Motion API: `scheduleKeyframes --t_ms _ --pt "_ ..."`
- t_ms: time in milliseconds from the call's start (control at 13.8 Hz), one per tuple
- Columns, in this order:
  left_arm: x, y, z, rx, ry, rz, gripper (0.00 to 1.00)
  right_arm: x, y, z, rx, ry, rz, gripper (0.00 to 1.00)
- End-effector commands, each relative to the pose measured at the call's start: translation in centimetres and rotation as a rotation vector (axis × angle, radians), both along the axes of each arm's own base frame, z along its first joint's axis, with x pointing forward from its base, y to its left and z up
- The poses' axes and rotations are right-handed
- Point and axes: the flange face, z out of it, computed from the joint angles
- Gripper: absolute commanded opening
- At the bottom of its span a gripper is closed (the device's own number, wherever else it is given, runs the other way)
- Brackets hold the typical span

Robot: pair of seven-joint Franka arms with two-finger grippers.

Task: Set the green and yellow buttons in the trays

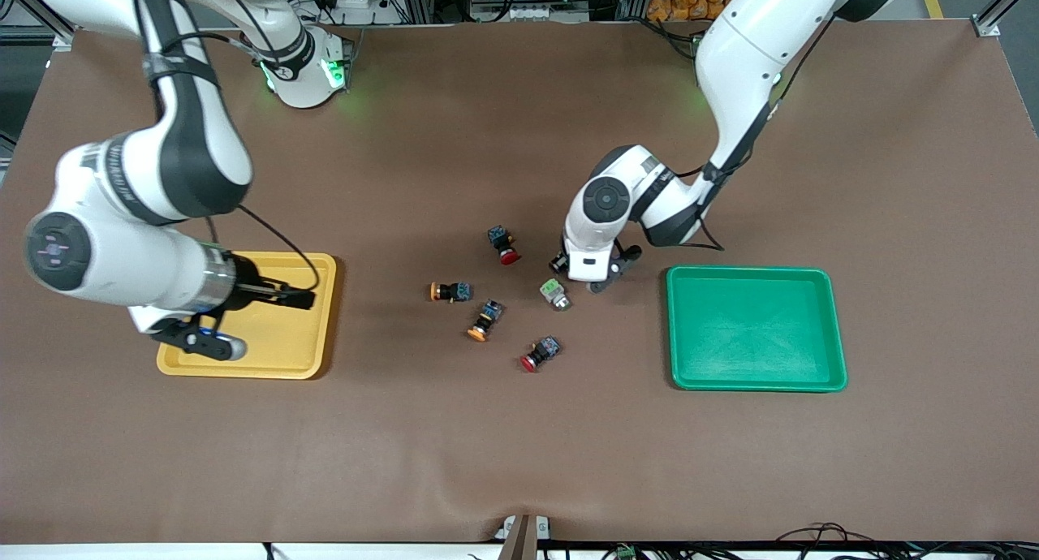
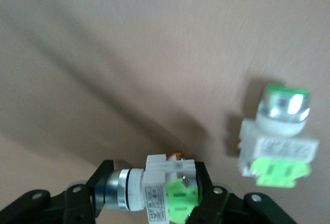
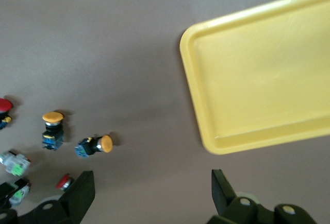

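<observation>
Left gripper [image 1: 599, 281] holds a green button; right gripper [image 1: 300, 298] moves.
Front view: the spare green button [image 1: 555, 294] sits at seven o'clock from my left gripper, the green tray [image 1: 755, 333] at four o'clock. My right gripper hangs over the yellow tray [image 1: 268, 333]. Left wrist view: my fingers [image 2: 211, 198] pinch the held green button [image 2: 160, 193]. Right wrist view: my fingers [image 3: 77, 193] are spread wide and hold nothing.

**White arms, black joints**

Both arms wear glossy white shells with black joint bands and thin black cables. The right arm's base glows green. The left gripper [image 2: 154, 195] and right gripper [image 3: 149, 195] have black fingers with silver screws.
</observation>
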Motion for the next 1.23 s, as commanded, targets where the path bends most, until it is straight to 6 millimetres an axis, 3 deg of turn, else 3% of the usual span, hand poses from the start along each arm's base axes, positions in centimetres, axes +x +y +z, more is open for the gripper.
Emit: scheduleKeyframes --t_ms 0,145,435,653,944,1016,1089,1161 --pt "1.1 5.0 5.4 0.030 -0.059 0.050 0.00 -0.4 3.8 -2.1 -0.031 0.046 -0.154 1.00" --pt "2.8 9.1 7.4 0.086 -0.027 0.022 0.00 -0.9 6.4 -3.9 -0.075 0.080 -0.285 1.00" --pt "7.2 19.8 9.9 0.114 0.011 -0.071 0.00 -2.0 11.1 -8.2 -0.134 0.096 -0.501 1.00" --pt "9.6 28.3 9.1 0.100 0.024 -0.116 0.00 -3.8 14.6 -12.1 -0.124 0.042 -0.551 1.00" --pt "10.5 35.7 5.9 0.090 0.064 -0.147 0.00 -5.4 18.0 -17.9 -0.166 0.057 -0.588 1.00" --pt "10.5 36.0 5.9 0.106 0.061 -0.159 0.09 -5.9 19.0 -19.1 -0.170 0.046 -0.622 1.00" --pt "10.6 36.4 5.9 0.114 0.061 -0.160 0.33 -6.2 19.7 -20.3 -0.167 0.030 -0.641 1.00" --pt "10.6 36.8 5.9 0.114 0.063 -0.151 0.99 -6.6 19.8 -21.5 -0.160 0.014 -0.651 1.00"
